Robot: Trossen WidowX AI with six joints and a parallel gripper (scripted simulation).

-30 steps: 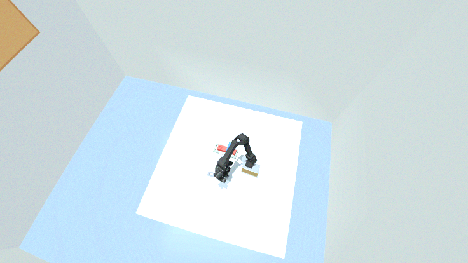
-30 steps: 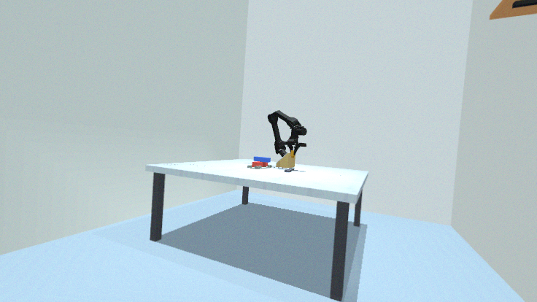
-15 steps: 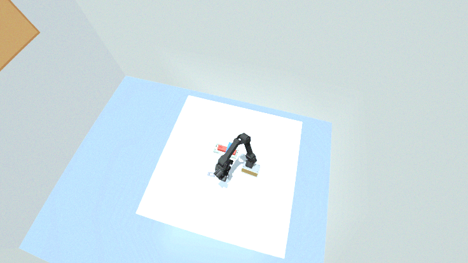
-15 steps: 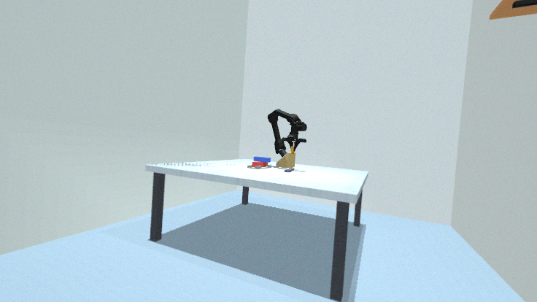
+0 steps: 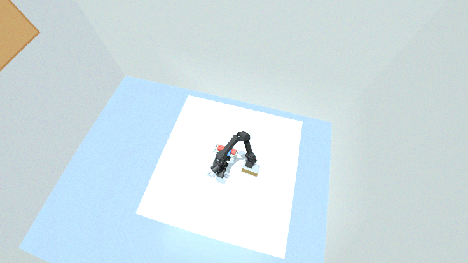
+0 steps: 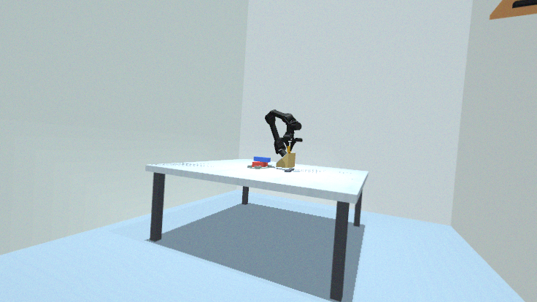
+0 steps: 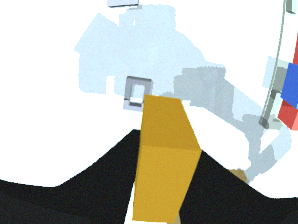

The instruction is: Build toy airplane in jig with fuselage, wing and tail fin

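My gripper [image 5: 221, 172] [image 7: 156, 139] is shut on the yellow tail fin [image 6: 288, 149] [image 7: 162, 175], held above the table, away from the jig. The red fuselage [image 5: 233, 151] [image 6: 260, 164] [image 7: 288, 115] lies in the pale jig [image 5: 215, 150] [image 7: 265, 121]. The blue wing [image 5: 229, 152] [image 6: 261, 159] [image 7: 290, 86] lies across the top of the fuselage. Its tab is hidden, so how fully it sits cannot be told. The jig and both parts are at the right edge of the wrist view. The tail socket cannot be made out.
A small grey rectangular holder [image 5: 226, 176] [image 7: 128, 94] stands on the table near and below the gripper. A second grey holder [image 5: 210, 174] [image 7: 122, 3] stands farther out. The arm's wooden base block [image 5: 249, 171] [image 6: 287, 160] [image 7: 238, 175] is on the other side.
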